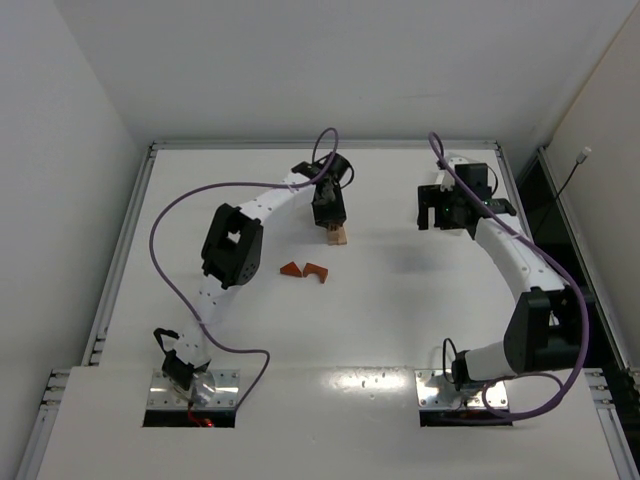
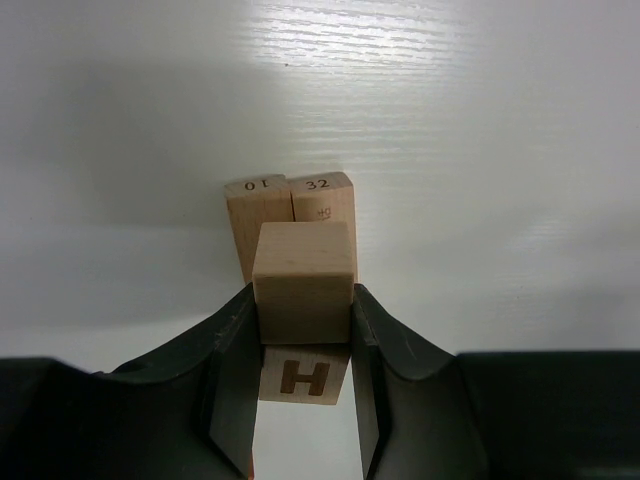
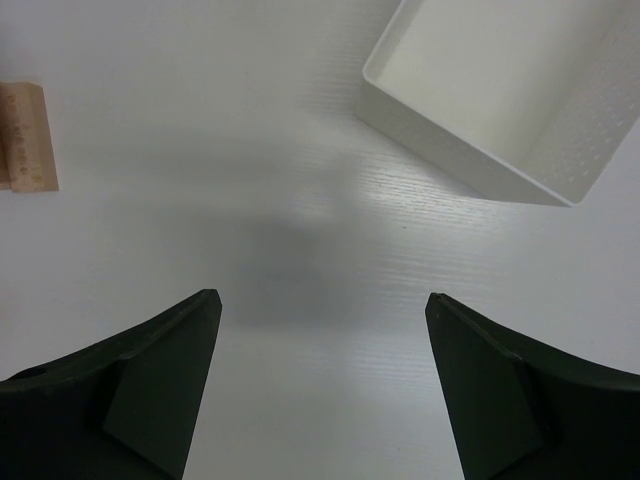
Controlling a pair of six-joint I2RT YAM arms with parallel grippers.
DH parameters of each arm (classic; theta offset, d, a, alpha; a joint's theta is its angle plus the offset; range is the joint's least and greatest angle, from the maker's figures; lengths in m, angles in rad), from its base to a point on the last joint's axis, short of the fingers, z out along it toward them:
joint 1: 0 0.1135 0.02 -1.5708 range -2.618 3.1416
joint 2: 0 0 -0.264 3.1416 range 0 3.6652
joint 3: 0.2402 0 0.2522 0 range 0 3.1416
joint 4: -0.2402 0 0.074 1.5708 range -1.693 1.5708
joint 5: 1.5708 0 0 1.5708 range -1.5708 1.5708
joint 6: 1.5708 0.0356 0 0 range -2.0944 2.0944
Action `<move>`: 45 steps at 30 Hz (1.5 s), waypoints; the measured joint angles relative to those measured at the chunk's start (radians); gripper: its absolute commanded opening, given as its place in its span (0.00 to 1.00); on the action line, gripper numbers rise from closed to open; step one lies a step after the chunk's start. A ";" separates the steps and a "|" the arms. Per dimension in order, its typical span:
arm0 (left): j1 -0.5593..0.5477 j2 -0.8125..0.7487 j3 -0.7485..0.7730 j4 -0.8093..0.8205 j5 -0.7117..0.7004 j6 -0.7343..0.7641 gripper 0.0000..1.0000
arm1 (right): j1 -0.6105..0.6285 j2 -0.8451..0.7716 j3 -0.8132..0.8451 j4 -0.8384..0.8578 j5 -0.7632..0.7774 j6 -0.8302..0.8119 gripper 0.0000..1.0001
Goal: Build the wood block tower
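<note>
My left gripper (image 2: 303, 292) is shut on a pale tan cube (image 2: 303, 278). Just under the cube, between the fingers, shows a pale block marked H (image 2: 303, 380); I cannot tell if they touch. Behind stand two pale blocks side by side, marked 10 (image 2: 254, 228) and 32 (image 2: 326, 205). In the top view this gripper (image 1: 330, 222) is over the pale stack (image 1: 339, 237) at the table's middle back. A reddish-orange wedge and a reddish-orange arch lie on the table nearer the left arm. My right gripper (image 3: 322, 297) is open and empty over bare table, to the right (image 1: 440, 216).
A white rectangular tray (image 3: 455, 140) sits beyond my right gripper at the upper right of the right wrist view. A pale block's end (image 3: 27, 135) shows at that view's left edge. Raised rails edge the table (image 1: 150, 150).
</note>
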 measured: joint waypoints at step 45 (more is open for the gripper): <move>-0.012 0.033 0.007 0.045 -0.015 -0.009 0.41 | -0.029 0.000 -0.002 0.001 -0.017 0.000 0.80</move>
